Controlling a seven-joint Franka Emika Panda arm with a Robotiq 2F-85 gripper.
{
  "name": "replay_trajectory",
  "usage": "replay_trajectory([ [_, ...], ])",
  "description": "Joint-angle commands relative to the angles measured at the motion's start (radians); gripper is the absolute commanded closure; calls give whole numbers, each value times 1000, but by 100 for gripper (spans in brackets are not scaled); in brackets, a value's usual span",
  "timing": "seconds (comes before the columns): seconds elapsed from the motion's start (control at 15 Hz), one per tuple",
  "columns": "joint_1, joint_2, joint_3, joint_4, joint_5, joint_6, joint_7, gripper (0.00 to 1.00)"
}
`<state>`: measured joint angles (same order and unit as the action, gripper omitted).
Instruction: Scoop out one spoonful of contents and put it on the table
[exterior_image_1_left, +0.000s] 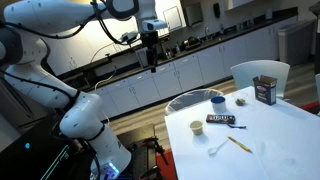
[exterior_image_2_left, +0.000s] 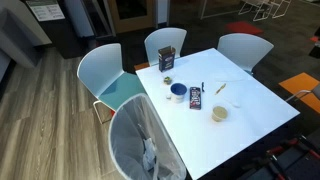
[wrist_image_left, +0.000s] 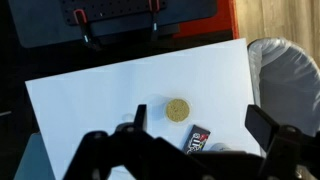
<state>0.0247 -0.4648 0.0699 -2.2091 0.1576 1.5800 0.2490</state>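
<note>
Currently your end effector (exterior_image_1_left: 152, 58) hangs high, well clear of the worktop (exterior_image_1_left: 282, 136), its fingers spread wide and holding nothing. The white spoon (exterior_image_1_left: 218, 148) lies flat on the worktop, apart from the blue cup (exterior_image_1_left: 217, 101).

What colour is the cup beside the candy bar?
Blue; the cup shows best in an exterior view.

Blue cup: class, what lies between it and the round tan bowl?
A dark rectangular snack bar lies between the blue cup and round tan bowl, shown in an exterior view.
</note>
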Motion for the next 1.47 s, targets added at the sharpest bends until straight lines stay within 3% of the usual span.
replay_trajectory([
  [0.0, -7, 1, 5, 3, 2, -3, -2, 0],
  [0.53, -7, 1, 5, 3, 2, -3, -2, 0],
  [0.6, -14, 15, 5, 8, -21, 44, -11, 0],
  [0.73, -28, 69, -11, 26, -53, 139, -44, 0],
  [1.0, -33, 246, -80, 108, -73, 203, -211, 0],
  [1.33, -53, 514, -139, 266, -44, 172, -382, 0],
  [1.4, -53, 532, -129, 282, -104, 163, -349, 0],
])
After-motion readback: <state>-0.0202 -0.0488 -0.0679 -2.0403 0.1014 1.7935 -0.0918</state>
